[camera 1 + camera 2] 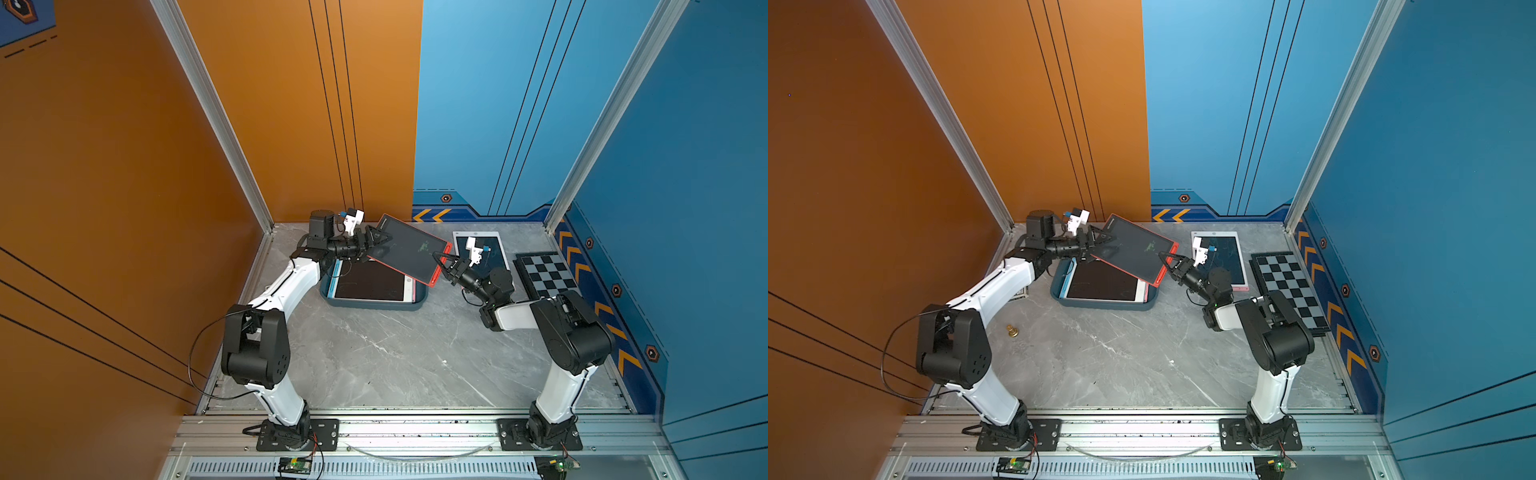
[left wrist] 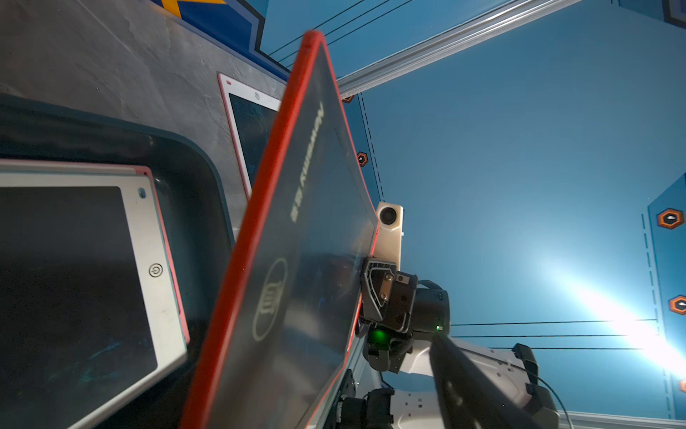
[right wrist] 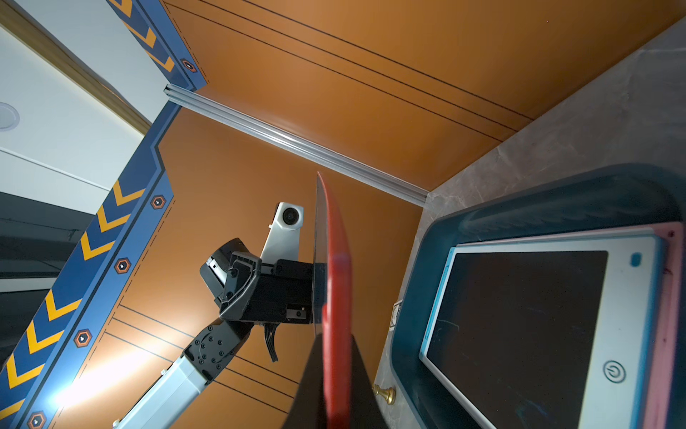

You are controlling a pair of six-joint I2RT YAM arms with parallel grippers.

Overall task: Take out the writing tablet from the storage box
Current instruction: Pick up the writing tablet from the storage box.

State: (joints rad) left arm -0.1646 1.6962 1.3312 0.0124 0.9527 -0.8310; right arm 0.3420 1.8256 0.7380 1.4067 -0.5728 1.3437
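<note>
A red-framed writing tablet (image 1: pixel 405 249) (image 1: pixel 1133 249) hangs tilted in the air above the dark teal storage box (image 1: pixel 374 308) (image 1: pixel 1100 307). My right gripper (image 1: pixel 440 259) (image 3: pixel 336 341) is shut on the tablet's right-hand edge, the red rim pinched between both fingers. My left gripper (image 1: pixel 376 247) (image 1: pixel 1100 247) is at the opposite edge with its jaws open around it. In the left wrist view one finger (image 2: pixel 467 393) stands clear of the tablet's face (image 2: pixel 297 260). A white-framed tablet (image 1: pixel 370 286) (image 3: pixel 519 327) lies flat in the box on top of a pink one.
Another white tablet (image 1: pixel 494 249) lies on the marble table at the back right, partly behind my right wrist. A black-and-white chequered board (image 1: pixel 548 274) lies by the right wall. A small brass chess piece (image 1: pixel 1012 330) stands left of the box.
</note>
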